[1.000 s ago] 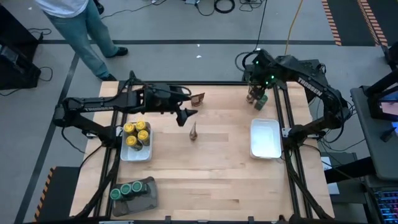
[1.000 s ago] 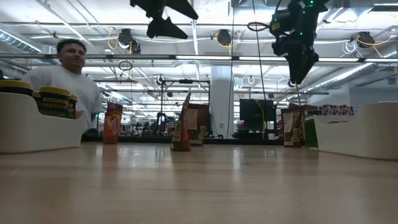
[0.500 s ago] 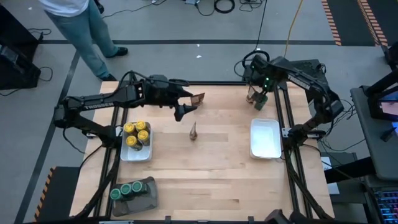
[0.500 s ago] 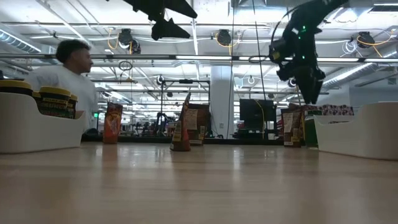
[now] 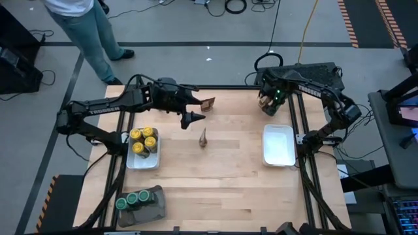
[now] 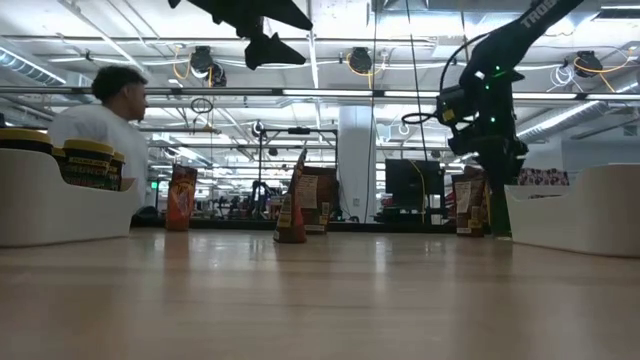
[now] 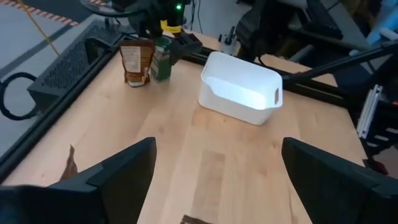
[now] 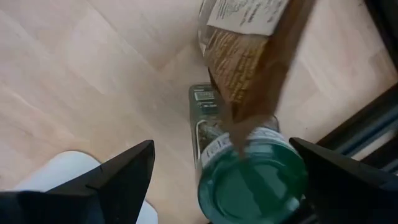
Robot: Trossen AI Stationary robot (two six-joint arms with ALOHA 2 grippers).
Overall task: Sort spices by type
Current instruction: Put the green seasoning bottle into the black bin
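My right gripper [image 5: 268, 104], jaws spread wide and empty, hangs at the tabletop's [image 5: 228, 176] far right corner, directly above a green-lidded jar [image 8: 252, 174] and a brown packet [image 8: 255, 46] standing together. My left gripper [image 5: 191, 119], also open, hovers above the far middle, near two more packets [image 5: 204, 138]. Yellow-lidded jars [image 5: 143, 140] fill the left white tray [image 5: 142, 162]; green-lidded ones [image 5: 132, 199] sit in the dark tray [image 5: 154, 202].

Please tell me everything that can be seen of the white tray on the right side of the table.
The white tray is a rectangular tub with rounded corners, seemingly plastic, with upright walls and a small slot handle in one end wall. It stands level on the wooden table near the right edge, and it is empty. Nothing touches it; the right end effector hangs beyond its far end.
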